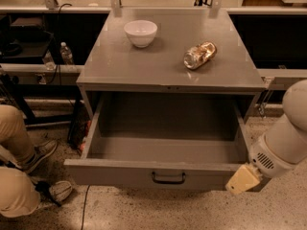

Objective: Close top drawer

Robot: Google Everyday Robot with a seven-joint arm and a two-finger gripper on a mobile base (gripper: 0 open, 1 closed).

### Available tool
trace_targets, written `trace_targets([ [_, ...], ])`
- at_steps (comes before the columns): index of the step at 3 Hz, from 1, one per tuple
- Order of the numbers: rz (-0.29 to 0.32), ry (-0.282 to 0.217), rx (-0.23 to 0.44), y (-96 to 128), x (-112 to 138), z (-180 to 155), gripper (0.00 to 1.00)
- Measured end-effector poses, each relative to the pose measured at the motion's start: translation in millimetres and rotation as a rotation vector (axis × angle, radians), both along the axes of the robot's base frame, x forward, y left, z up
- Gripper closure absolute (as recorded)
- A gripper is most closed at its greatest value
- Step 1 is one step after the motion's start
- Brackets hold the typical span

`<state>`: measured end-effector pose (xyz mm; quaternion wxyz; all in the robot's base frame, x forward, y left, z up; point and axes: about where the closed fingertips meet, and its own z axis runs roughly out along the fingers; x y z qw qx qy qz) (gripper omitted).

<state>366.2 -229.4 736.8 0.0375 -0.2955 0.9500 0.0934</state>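
Note:
The top drawer [124, 172] of the grey metal cabinet is pulled fully out toward me and is empty inside. Its flat front has a small dark loop handle [168, 178] at the centre. My gripper [242, 179], a cream-coloured tip on the white arm, is at the right end of the drawer front, at or just in front of its corner. The two lower drawers are hidden under the open one.
A white bowl [140, 32] and a crumpled shiny can [199, 55] lie on the cabinet top [144, 71]. A person's legs and shoes [29, 176] are at the left by the drawer. A water bottle [66, 53] stands on a shelf behind left.

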Motion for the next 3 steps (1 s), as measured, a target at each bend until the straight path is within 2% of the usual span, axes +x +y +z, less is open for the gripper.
trace_targets([
  [1, -0.035, 0.012, 0.010, 2, -4, -16, 0.65],
  [2, -0.060, -0.003, 0.029, 2, -2, -31, 0.87],
  [3, -0.078, -0.051, 0.058, 2, 7, -49, 1.00],
])
